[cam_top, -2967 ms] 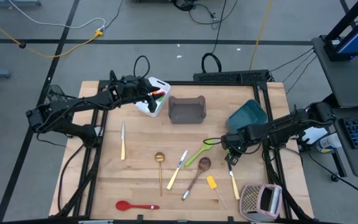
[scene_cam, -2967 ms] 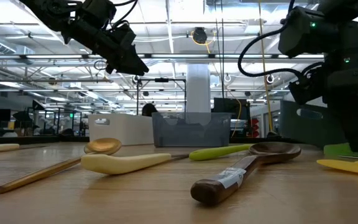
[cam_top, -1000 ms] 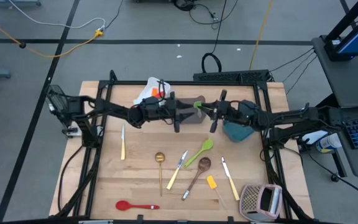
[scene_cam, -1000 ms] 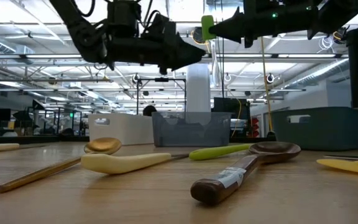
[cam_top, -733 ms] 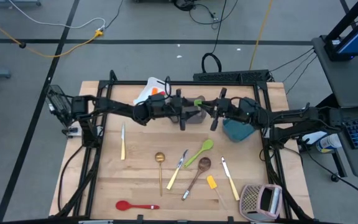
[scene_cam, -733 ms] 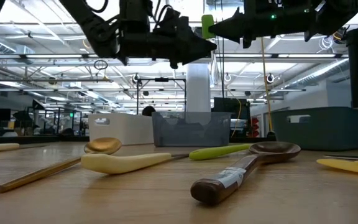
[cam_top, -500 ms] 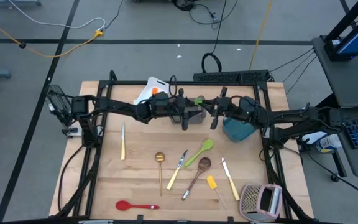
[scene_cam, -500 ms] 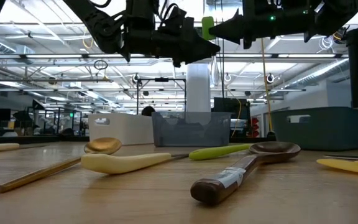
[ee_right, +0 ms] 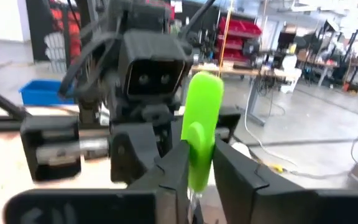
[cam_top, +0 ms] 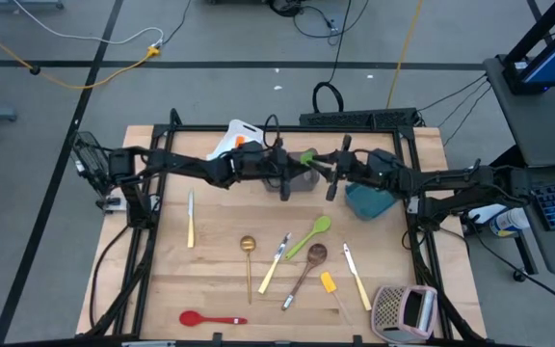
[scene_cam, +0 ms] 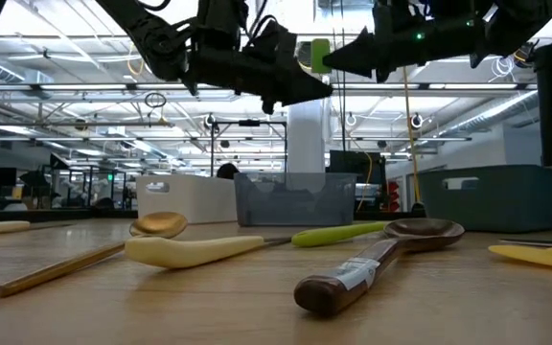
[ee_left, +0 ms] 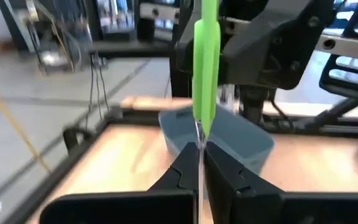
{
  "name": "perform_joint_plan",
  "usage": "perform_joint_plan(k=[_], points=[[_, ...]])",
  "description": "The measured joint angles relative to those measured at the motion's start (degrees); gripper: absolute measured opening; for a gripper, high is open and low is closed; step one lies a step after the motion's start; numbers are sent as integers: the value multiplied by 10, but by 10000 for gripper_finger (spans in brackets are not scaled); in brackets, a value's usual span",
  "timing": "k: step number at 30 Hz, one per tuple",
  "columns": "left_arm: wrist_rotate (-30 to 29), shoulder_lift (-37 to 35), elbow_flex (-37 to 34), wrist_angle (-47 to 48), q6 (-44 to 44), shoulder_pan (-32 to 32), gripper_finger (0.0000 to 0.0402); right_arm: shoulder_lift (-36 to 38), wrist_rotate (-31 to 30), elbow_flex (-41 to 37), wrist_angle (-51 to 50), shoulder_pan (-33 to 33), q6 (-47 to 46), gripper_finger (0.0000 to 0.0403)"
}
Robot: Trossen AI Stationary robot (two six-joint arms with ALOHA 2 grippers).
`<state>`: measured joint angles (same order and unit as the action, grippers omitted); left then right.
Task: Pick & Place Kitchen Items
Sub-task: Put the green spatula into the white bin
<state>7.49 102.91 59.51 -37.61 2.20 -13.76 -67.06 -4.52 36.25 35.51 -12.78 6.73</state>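
Observation:
A green-handled utensil (scene_cam: 320, 53) with a thin metal part below its handle hangs upright, high above the grey tub (cam_top: 300, 183) at the table's far middle. My left gripper (cam_top: 295, 168) reaches in from the left and is shut on the metal part. My right gripper (cam_top: 320, 162) reaches in from the right, its fingers on either side of the green handle (ee_right: 201, 118). On the table lie a lime spoon (cam_top: 312, 234), a brown spoon (cam_top: 303, 273), a gold ladle (cam_top: 249, 258), a red spoon (cam_top: 210, 318), a yellow spatula (cam_top: 329, 283) and cream-handled knives (cam_top: 190, 220). My left gripper pinches the utensil's thin metal part (ee_left: 199, 144) between its two fingers, just below the green handle. The fingers lie level, coming from the table's left. The utensil stands upright, handle up, lifted clear above the grey tub. My right gripper has the green handle (ee_right: 199, 163) between its two fingers, which lie level and come from the table's right, across the handle. The handle rises above the fingers.
A white tub (cam_top: 231, 141) with orange things stands at the far left of the grey tub and a teal tub (cam_top: 369, 200) at its right. A pink basket stands at the near right corner. The two arms span the table's far half.
My left gripper has gone toward the table's right edge, up to the green utensil that my right gripper holds over the grey tub, and now has the utensil's metal part between its fingers. The utensil has stayed upright in the air.

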Motion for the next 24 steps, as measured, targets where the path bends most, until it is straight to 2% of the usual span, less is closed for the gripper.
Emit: perform_joint_plan(k=[6, 11, 18, 24], points=[[-6, -62, 0, 142, -21, -13, 4, 0, -1, 0, -39, 0, 0, 126], [-6, -143, 1, 298, -39, -31, 4, 0, -1, 0, -66, 0, -20, 154], [-102, -227, 1, 496, -67, -84, 3, 0, 1, 0, -75, 0, -26, 161], [-106, -226, 0, 581, -84, -190, 4, 0, 1, 0, -67, 0, -26, 156]])
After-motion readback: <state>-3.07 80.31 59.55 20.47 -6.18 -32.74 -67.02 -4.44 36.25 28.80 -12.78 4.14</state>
